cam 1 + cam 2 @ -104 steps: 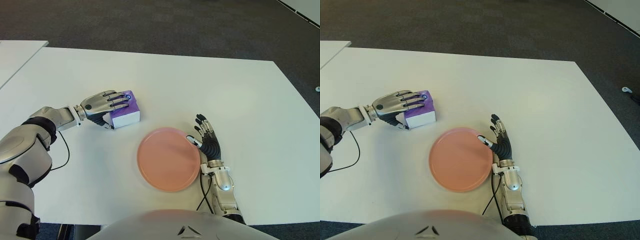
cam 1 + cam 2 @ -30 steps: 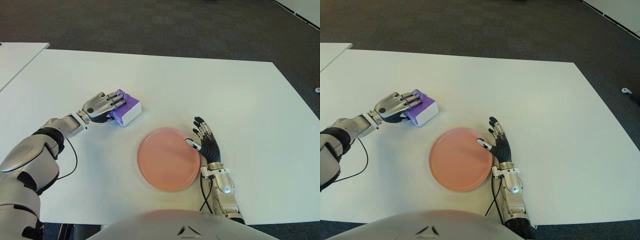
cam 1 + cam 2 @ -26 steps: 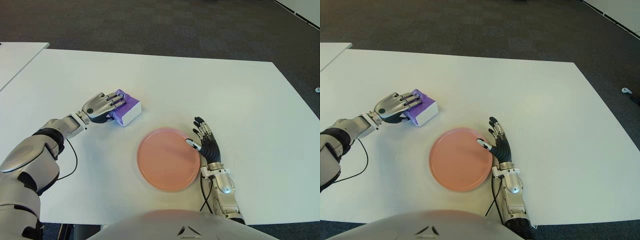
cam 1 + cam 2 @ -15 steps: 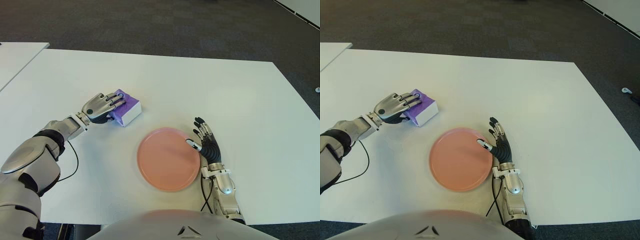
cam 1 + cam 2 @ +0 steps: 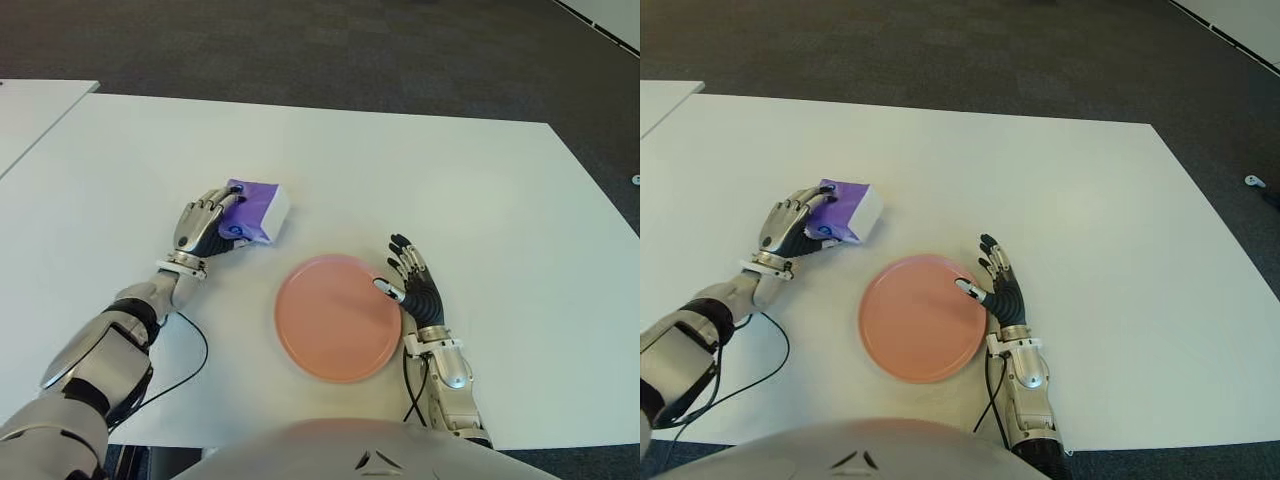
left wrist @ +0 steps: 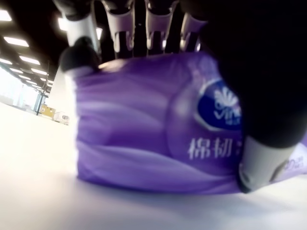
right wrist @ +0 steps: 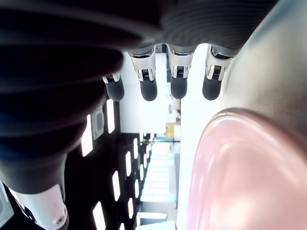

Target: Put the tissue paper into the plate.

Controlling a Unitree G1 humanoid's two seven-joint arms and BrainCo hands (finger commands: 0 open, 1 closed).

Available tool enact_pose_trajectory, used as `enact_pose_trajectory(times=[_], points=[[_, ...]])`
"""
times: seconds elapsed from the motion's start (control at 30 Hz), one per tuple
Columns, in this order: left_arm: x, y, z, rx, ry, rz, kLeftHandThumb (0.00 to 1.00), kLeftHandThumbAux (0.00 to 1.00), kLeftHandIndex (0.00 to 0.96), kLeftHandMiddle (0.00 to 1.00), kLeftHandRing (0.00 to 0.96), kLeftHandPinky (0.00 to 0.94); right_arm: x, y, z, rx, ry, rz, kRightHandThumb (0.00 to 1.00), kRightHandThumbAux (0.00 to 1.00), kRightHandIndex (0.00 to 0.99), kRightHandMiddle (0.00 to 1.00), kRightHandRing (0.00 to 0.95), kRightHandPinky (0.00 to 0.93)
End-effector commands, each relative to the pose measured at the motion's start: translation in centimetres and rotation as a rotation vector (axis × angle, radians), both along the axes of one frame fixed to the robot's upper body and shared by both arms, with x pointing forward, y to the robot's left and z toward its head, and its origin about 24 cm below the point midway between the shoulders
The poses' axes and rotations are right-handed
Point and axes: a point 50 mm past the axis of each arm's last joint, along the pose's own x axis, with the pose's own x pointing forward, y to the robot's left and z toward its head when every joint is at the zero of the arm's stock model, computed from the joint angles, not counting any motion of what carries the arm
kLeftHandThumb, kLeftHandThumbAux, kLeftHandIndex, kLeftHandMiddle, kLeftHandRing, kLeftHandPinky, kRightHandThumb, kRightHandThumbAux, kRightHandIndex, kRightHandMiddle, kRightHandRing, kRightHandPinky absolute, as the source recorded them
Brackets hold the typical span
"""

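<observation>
The tissue pack is purple and white and sits left of the pink plate on the white table. My left hand is shut on the pack, fingers over its top and thumb on its near side. In the left wrist view the purple wrapper fills the picture between the fingers and thumb. My right hand shows beside the plate's right rim, fingers spread and holding nothing; the right wrist view shows the plate's rim.
A black cable trails from my left forearm across the table. A second white table stands at the far left. Dark carpet lies beyond the table's far edge.
My left arm has swung toward my body so the forearm now points away from me. The hand and the tissue pack have turned and shifted slightly right. The right hand has not moved.
</observation>
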Motion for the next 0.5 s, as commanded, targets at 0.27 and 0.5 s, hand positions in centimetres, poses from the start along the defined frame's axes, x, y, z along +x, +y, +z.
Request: enact_pose_trajectory(times=[0.27, 0.5], points=[[-2.06, -1.84, -2.51, -0.122, 0.099, -0.001, 0.853, 0.664, 0.413, 0.554, 0.828, 0.809, -2.86, -0.89, -3.89, -0.003, 0.249, -0.033, 0.074, 0.696, 0.000, 0.000, 0.000, 0.000], [-2.18, -2.25, -2.85, -0.188, 0.133, 0.024, 0.854, 0.663, 0.417, 0.559, 0.831, 0.814, -2.85, -0.91, -3.92, -0.003, 0.250, -0.033, 0.074, 0.696, 0.000, 0.000, 0.000, 0.000]])
